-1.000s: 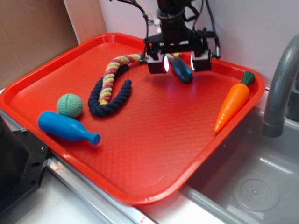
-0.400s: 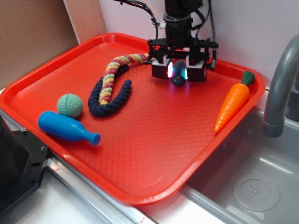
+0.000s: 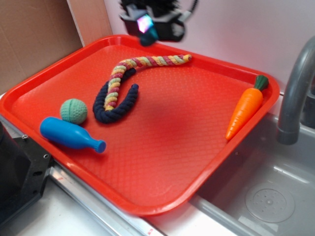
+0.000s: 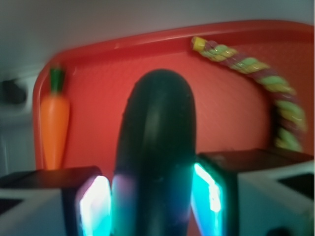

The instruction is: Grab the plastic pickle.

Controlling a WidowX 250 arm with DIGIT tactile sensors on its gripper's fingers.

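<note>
Gripping the plastic pickle [image 4: 155, 152] — fingers [image 4: 93, 206] clearer wrist-side.

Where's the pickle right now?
The pickle is clamped in the hand, lifted clear of the red tray, near the top of the exterior view above the tray's back edge, left of the rope's far end.

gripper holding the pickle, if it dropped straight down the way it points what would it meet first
Probably the bare floor of the red tray near its far edge. The gripper points down with the pickle clamped, so the pickle would touch first. The colourful rope lies close; depth is unclear.
</note>
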